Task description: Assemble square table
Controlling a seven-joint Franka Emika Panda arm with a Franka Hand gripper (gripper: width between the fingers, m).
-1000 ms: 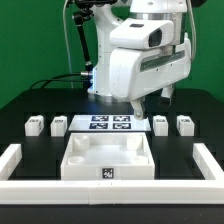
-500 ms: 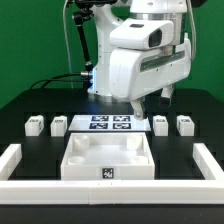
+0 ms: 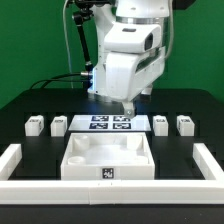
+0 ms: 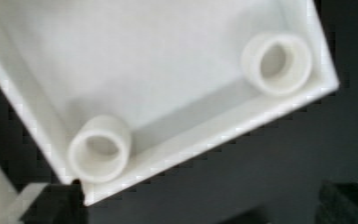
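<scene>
Flat matte black table surface (image 3: 30, 100) across the whole scene. Thin flat white marker board (image 3: 110, 123) with several black-and-white tags, lying flat mid-table. Long white border rail (image 3: 12, 162) along the near table edge and up both sides, U-shaped, open toward the back. Plain green backdrop wall (image 3: 35, 40) behind. Thin black cable (image 3: 71, 40) hanging in front of the backdrop, toward the exterior view's left

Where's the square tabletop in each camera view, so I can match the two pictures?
Exterior view: the tabletop lies low in the middle, in front of the marker board.
Wrist view: it fills much of the picture, two round corner sockets showing.
Shared landmark: the black table bordering its edge.
</scene>
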